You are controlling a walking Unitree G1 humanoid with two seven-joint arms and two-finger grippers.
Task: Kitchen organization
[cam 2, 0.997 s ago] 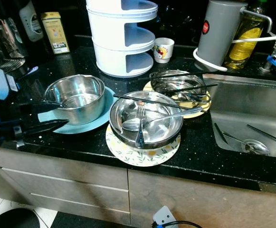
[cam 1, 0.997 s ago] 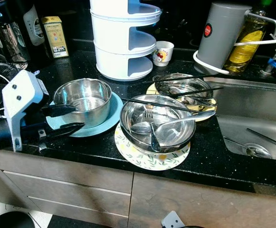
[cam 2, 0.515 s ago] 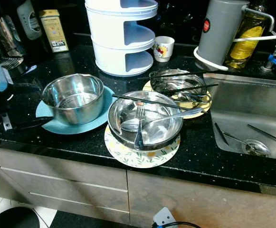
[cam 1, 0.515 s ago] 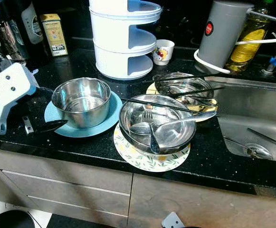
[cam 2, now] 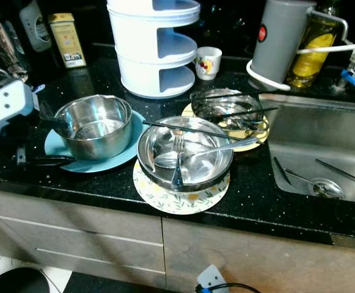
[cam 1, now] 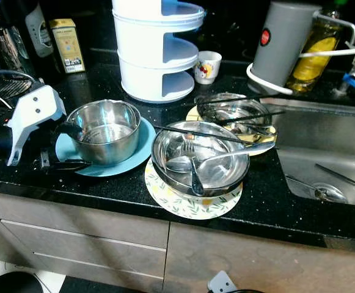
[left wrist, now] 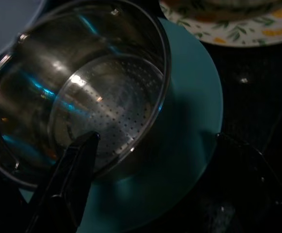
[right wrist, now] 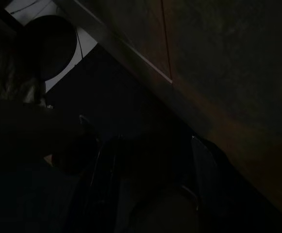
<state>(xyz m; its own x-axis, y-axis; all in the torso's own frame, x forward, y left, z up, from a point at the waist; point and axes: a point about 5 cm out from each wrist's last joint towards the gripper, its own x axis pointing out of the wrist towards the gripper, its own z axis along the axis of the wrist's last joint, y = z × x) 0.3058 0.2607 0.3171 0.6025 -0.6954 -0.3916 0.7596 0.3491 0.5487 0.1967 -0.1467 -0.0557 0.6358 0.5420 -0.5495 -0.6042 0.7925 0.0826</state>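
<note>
Reaching in from the table's left edge, the left hand [cam 1: 67,146] is spread open around the near side of the steel pot [cam 1: 104,131], one finger by its rim and the other low over the blue plate [cam 1: 137,152] beneath, gripping nothing yet. Closing here may pinch only the thin wall, so the pot could tip or drag the plate toward the big bowl [cam 1: 201,160] holding cutlery. The right hand hangs below the table [cam 1: 275,201]; its state is too dark to tell.
</note>
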